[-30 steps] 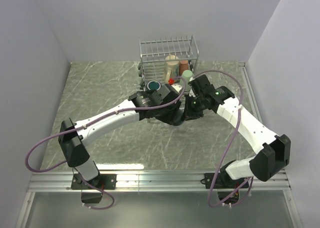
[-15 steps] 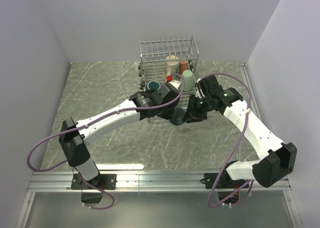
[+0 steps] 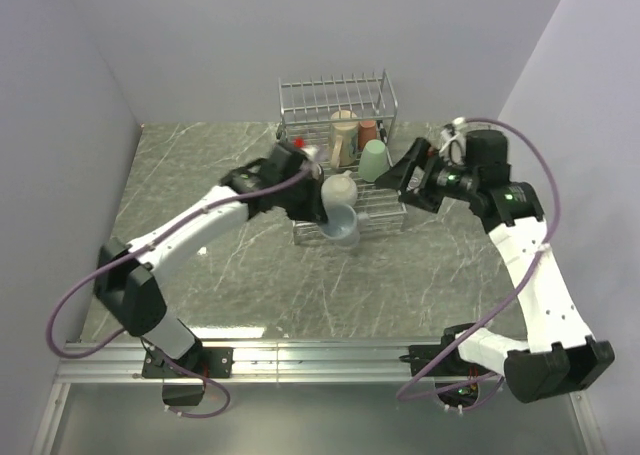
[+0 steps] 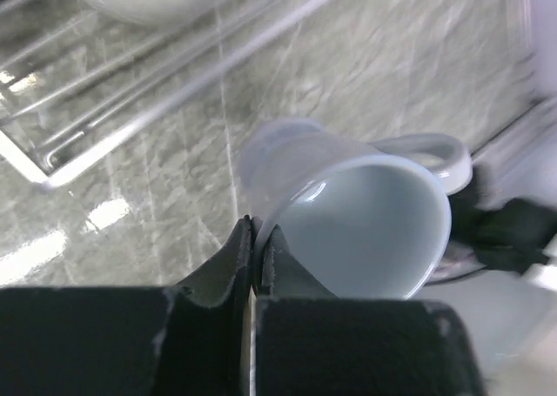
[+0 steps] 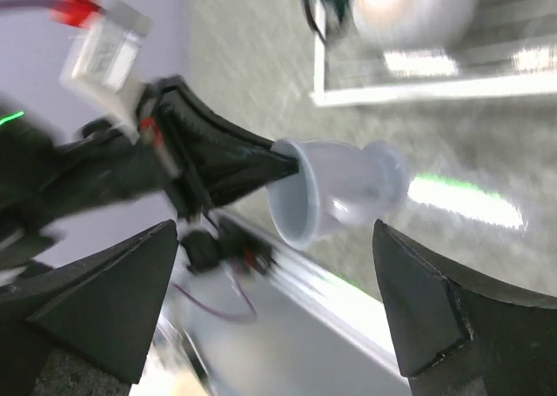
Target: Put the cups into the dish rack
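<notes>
Pinching the rim of the pale blue-white mug (image 4: 365, 231) with the left gripper (image 4: 255, 235), jaws squeezed tight on the wall, one finger inside and one outside. Holding it mouth up, somewhat tilted, just in front of the dish rack (image 3: 383, 87), outside the front wire, handle on the far side from the fingers. Lifted clear of the tabletop (image 3: 200, 195).

Over to the right gripper (image 3: 408, 183): spread wide, gripping nothing, hanging just off the rack's right side and facing the held mug.

Inside the rack, plenty loaded: beige mug (image 3: 338, 188) at the rack's front edge, light green mug (image 3: 374, 161) base up toward the rack's right side, tall cream mug (image 3: 343, 133) and small reddish-brown mug (image 3: 368, 131) side by side further back, just in front of the rack's upright tines.
</notes>
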Robot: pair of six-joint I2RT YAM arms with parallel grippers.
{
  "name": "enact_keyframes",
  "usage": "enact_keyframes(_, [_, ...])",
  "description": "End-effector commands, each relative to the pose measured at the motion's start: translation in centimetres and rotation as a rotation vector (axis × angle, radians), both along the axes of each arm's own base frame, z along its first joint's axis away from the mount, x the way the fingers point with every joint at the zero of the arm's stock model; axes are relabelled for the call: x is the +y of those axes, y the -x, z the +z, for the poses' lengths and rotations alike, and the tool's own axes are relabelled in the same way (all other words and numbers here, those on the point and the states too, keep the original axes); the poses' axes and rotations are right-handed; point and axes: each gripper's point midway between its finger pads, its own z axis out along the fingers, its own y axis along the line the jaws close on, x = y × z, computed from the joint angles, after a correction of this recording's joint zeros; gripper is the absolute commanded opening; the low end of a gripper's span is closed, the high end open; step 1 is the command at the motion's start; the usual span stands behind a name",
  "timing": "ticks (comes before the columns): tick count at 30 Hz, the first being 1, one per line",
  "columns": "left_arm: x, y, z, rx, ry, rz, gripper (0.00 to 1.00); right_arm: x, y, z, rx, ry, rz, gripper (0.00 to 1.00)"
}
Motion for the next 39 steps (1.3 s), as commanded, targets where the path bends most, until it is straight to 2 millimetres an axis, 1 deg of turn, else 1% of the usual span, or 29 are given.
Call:
enact_keyframes(1, [0.3, -0.1, 9.8, -0.051, 0.443, -0.087, 0.0, -0.1, -0.4, 6.2, -0.202, -0.162, 0.006, 1.0])
enact_keyframes(2, [0.3, -0.5, 11.4, -0.102, 0.513, -0.115, 0.0, -0.2, -0.6, 5.4, -0.183, -0.181, 0.002, 1.0])
enact_keyframes(3, [1.3, -0.8, 12.7, -0.104, 0.572, -0.111, 0.0, 0.4, -0.3, 5.6, -0.152, -0.235, 0.021, 1.0])
enact_keyframes(4, [1.4, 0.1, 12.9, -0.07, 0.618, -0.16, 0.0, 0.7, -0.7, 5.0, -0.154, -0.265, 0.031, 1.0])
enact_keyframes(5, [1.3, -0.2, 14.5, -0.117, 0.671, -0.186, 0.0, 0.9, -0.7, 5.0, -0.149, -0.291, 0.035, 1.0])
enact_keyframes(6, [1.4, -0.1, 15.3, -0.106, 0.71, -0.192, 0.0, 1.3, -0.6, 5.0, -0.119, -0.34, 0.034, 1.0])
enact_keyframes(7, [1.2, 0.1, 16.0, -0.11, 0.742, -0.216, 0.0, 1.4, -1.1, 4.7, -0.139, -0.363, 0.034, 1.0])
enact_keyframes(8, [1.1, 0.6, 16.8, -0.105, 0.773, -0.26, 0.0, 1.4, -1.1, 4.9, -0.149, -0.383, 0.032, 1.0])
enact_keyframes(9, [1.2, 0.1, 18.2, -0.122, 0.821, -0.263, 0.0, 1.6, -1.3, 4.9, -0.134, -0.414, 0.023, 1.0])
enact_keyframes(11, [1.3, 0.4, 19.4, -0.107, 0.886, -0.295, 0.0, 1.8, -1.7, 4.9, -0.153, -0.436, 0.037, 1.0])
enact_keyframes(12, [1.4, 0.4, 21.4, -0.123, 0.967, -0.318, 0.0, 2.0, -1.8, 5.0, -0.161, -0.439, 0.043, 1.0])
enact_keyframes(13, [1.4, 0.5, 21.4, -0.098, 0.996, -0.325, 0.0, 2.0, -2.0, 5.7, -0.19, -0.438, 0.047, 1.0])
enact_keyframes(14, [1.4, 0.5, 21.7, -0.031, 1.038, -0.316, 0.0, 1.9, -2.3, 5.7, -0.206, -0.424, 0.049, 1.0])
enact_keyframes(15, [1.5, 0.9, 22.8, -0.077, 1.083, -0.352, 0.0, 2.0, -2.3, 6.0, -0.219, -0.422, 0.055, 1.0])
enact_keyframes(16, [1.6, 1.1, 22.6, -0.066, 1.108, -0.359, 0.0, 2.0, -2.4, 7.0, -0.251, -0.424, 0.065, 1.0])
enact_keyframes(17, [1.8, 0.9, 22.8, -0.007, 1.141, -0.339, 0.0, 2.0, -2.5, 7.3, -0.259, -0.429, 0.069, 1.0])
enact_keyframes(18, [1.9, 0.9, 22.8, 0.006, 1.162, -0.334, 0.0, 2.1, -2.5, 7.7, -0.262, -0.439, 0.074, 1.0])
enact_keyframes(19, [2.2, 1.3, 23.1, -0.022, 1.193, -0.357, 0.0, 2.2, -2.5, 8.6, -0.301, -0.456, 0.09, 1.0])
enact_keyframes(20, [2.2, 1.2, 23.0, 0.024, 1.212, -0.341, 0.0, 2.3, -2.2, 9.1, -0.29, -0.485, 0.098, 1.0])
enact_keyframes(21, [2.3, 1.0, 22.9, 0.027, 1.234, -0.328, 0.0, 2.4, -2.1, 9.4, -0.296, -0.503, 0.104, 1.0])
enact_keyframes(22, [2.6, 1.3, 23.5, -0.002, 1.265, -0.347, 0.0, 2.5, -1.8, 10.2, -0.335, -0.526, 0.121, 1.0])
enact_keyframes(24, [2.7, 0.9, 23.3, 0.055, 1.324, -0.321, 0.0, 2.6, -1.2, 11.1, -0.327, -0.582, 0.134, 1.0])
enact_keyframes(25, [2.9, 0.8, 23.3, 0.066, 1.351, -0.321, 0.0, 2.7, -0.9, 11.6, -0.36, -0.602, 0.151, 1.0])
enact_keyframes(26, [3.2, 1.1, 23.7, 0.081, 1.402, -0.348, 0.0, 2.8, -0.7, 11.9, -0.343, -0.63, 0.157, 1.0])
enact_keyframes(29, [3.4, 0.6, 23.9, 0.115, 1.469, -0.343, 0.0, 3.4, -0.3, 12.6, -0.354, -0.647, 0.183, 1.0])
enact_keyframes(31, [3.2, 0.3, 23.7, 0.124, 1.458, -0.337, 0.0, 3.8, -0.3, 13.1, -0.353, -0.644, 0.198, 1.0])
enact_keyframes(33, [2.8, 0.0, 23.4, 0.125, 1.439, -0.332, 0.0, 4.6, 0.1, 13.7, -0.361, -0.645, 0.228, 1.0])
enact_keyframes(36, [2.7, -0.3, 23.3, 0.124, 1.437, -0.326, 0.0, 5.7, 0.5, 13.8, -0.348, -0.649, 0.256, 1.0])
enact_keyframes(39, [2.7, -0.4, 23.2, 0.12, 1.44, -0.317, 0.0, 6.3, 0.6, 13.6, -0.34, -0.653, 0.26, 1.0])
